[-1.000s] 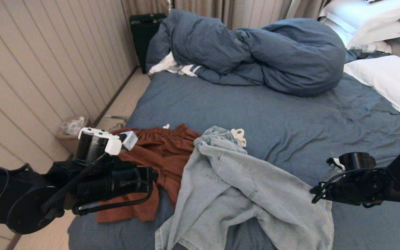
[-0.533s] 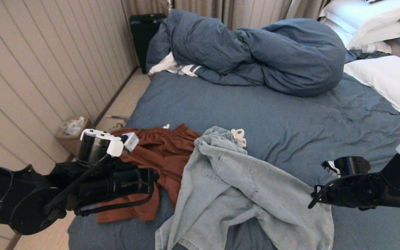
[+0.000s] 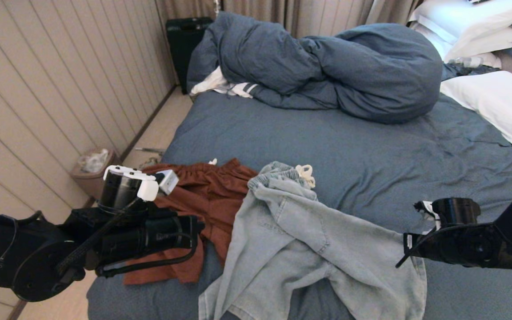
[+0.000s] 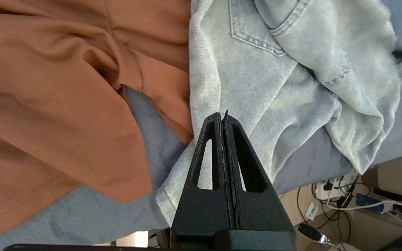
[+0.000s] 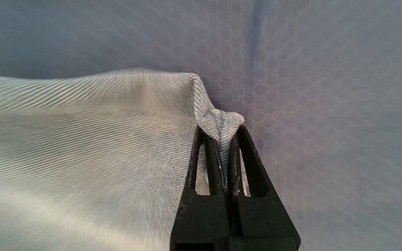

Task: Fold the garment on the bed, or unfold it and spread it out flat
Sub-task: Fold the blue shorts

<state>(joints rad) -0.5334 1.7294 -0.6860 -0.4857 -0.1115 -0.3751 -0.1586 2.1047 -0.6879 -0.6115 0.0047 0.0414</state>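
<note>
Right gripper (image 3: 409,253), head view: mine, low at the near right of the bed (image 3: 371,155), its tip at the outer hem of the pale denim trousers (image 3: 309,249). The trousers lie crumpled near the bed's front edge, waistband toward the duvet (image 3: 327,66), one leg overlapping the rust-brown shorts (image 3: 202,195). Nothing is spread or folded yet.

Left gripper (image 4: 223,120), left wrist view: mine, fingers pressed together on nothing, hanging above the denim beside the brown cloth. Idle.

Right wrist view: my right gripper (image 5: 227,139) is clenched on a small pinch of the denim hem, cloth bunched between the fingers, blue sheet behind.

Progress, my judgement: one corner gripped; pulling that leg outward, flattening the rest, and dealing with the shorts all remain.
</note>
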